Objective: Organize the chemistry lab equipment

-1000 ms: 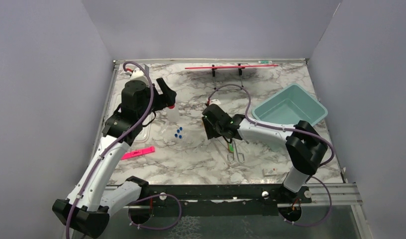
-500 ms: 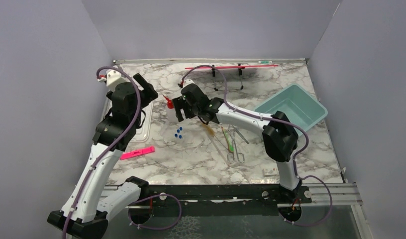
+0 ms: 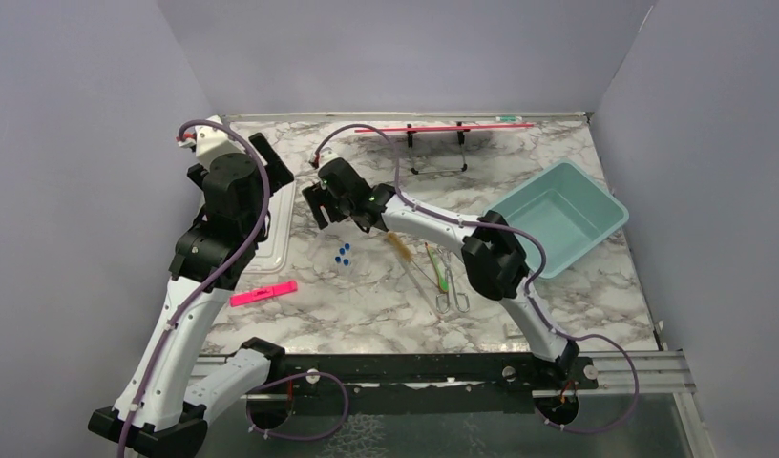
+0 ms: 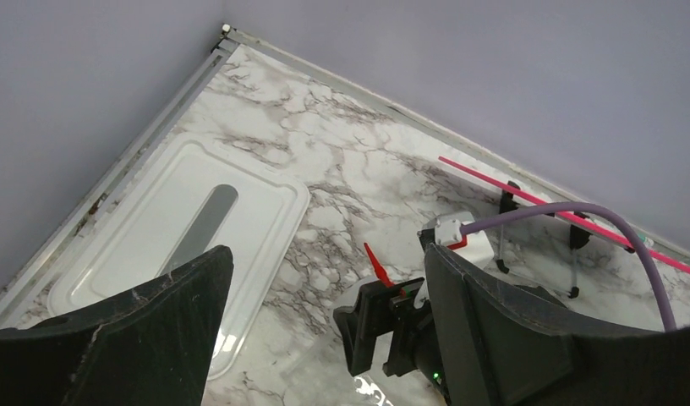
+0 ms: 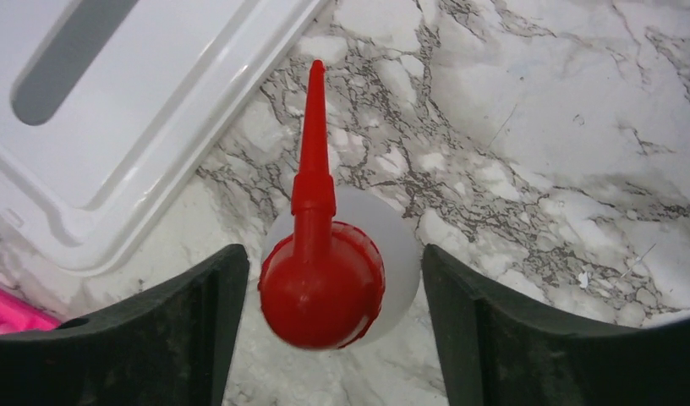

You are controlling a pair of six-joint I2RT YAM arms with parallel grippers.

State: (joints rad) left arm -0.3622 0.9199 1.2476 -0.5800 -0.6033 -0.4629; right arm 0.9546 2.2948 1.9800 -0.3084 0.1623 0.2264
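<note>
One bottle [image 5: 358,254] stands toward the worktop's [image 3: 367,310] left rear, just right of the tray [image 4: 156,245]. It sits between the spread fingers of the right gripper [image 5: 326,258], with a gap on each side. The left gripper [image 4: 325,262] hovers by the tray, fingers also apart and holding nothing. Mid-worktop lie four tubes [image 3: 343,255], one brush [image 3: 401,250], one green tool [image 3: 442,281] and one forceps [image 3: 452,300].

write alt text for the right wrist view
A squeeze bottle with a red nozzle, seen from above, stands between the open fingers of the right gripper on a marble table. A white tray lies at upper left, a pink strip at lower left.
</note>
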